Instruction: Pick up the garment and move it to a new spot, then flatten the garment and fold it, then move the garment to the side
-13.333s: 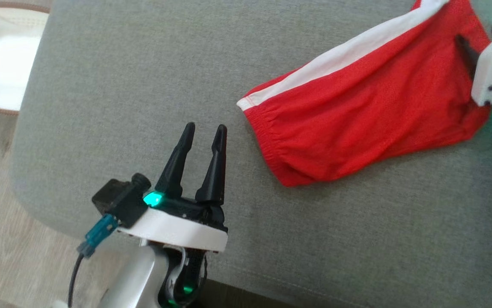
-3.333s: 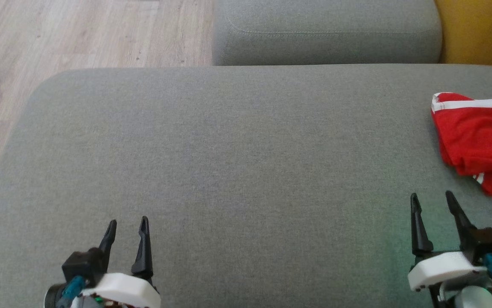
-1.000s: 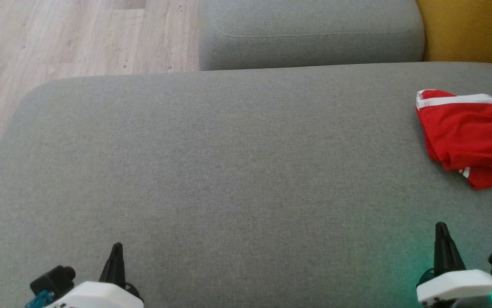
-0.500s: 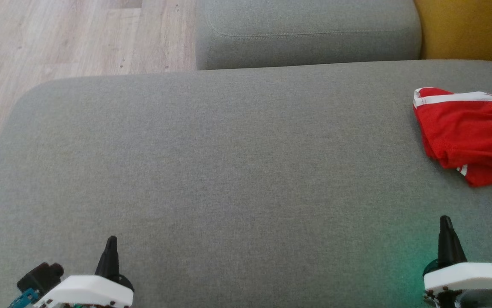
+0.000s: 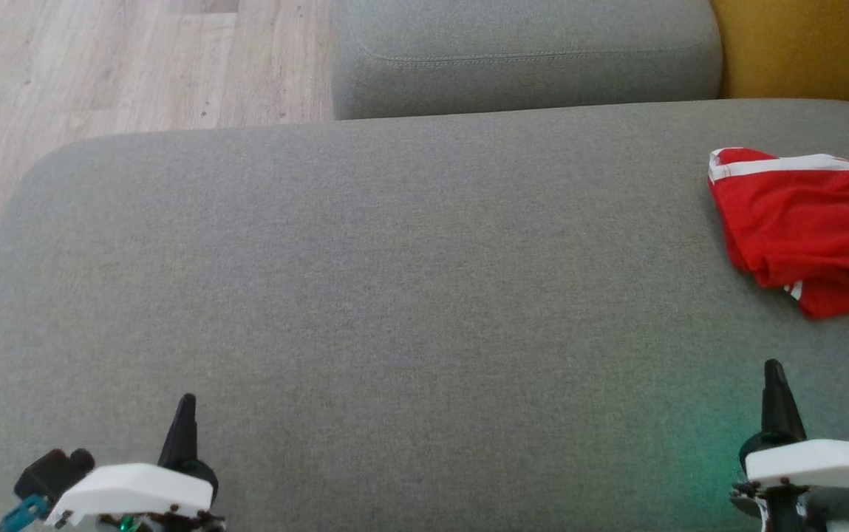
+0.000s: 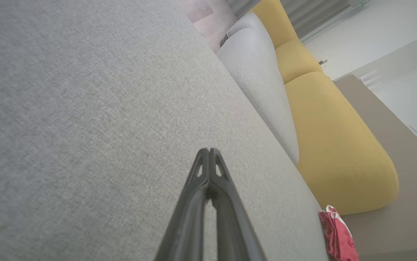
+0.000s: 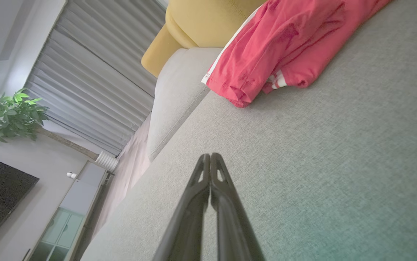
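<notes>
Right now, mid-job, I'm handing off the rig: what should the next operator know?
Left gripper: shut, empty, low over the near left of the grey cushion.
Right gripper: shut, empty, near right.
Red garment: folded, lying at the cushion's right side, beyond the right gripper, apart from it.
Done: fold and move aside, it seems.
Left: probably nothing; the fold looks a little loose.
</notes>
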Robot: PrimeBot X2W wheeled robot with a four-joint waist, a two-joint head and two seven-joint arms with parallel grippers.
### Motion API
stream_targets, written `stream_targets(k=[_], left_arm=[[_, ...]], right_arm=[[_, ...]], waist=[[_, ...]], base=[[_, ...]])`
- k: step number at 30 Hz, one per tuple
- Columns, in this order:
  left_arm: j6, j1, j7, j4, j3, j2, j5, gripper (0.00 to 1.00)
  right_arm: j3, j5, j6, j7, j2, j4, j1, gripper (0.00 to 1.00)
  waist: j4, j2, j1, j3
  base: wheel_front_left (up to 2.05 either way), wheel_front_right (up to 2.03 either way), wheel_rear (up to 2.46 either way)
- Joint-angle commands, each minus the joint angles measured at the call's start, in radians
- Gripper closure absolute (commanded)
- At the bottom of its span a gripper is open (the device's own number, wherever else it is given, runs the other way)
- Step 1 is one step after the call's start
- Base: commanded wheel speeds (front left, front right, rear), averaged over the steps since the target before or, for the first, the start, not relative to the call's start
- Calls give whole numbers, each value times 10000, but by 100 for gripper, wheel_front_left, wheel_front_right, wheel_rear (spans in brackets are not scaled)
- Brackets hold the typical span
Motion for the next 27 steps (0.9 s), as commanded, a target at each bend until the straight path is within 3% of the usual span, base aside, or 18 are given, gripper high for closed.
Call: stream_targets(k=[1,27], left_arm=[[-82,-642,85,-361,330,30,-322,100],[-421,-1099,881,-589,899,36,-3355,100]], right_arm=[[51,394,-4,110,-58,-369,-541,100],[16,3868,-6,885,-74,-642,-915,100]], waist=[[-11,0,0,4],[-183,0,0,61]], base=[[0,0,0],[0,0,0]])
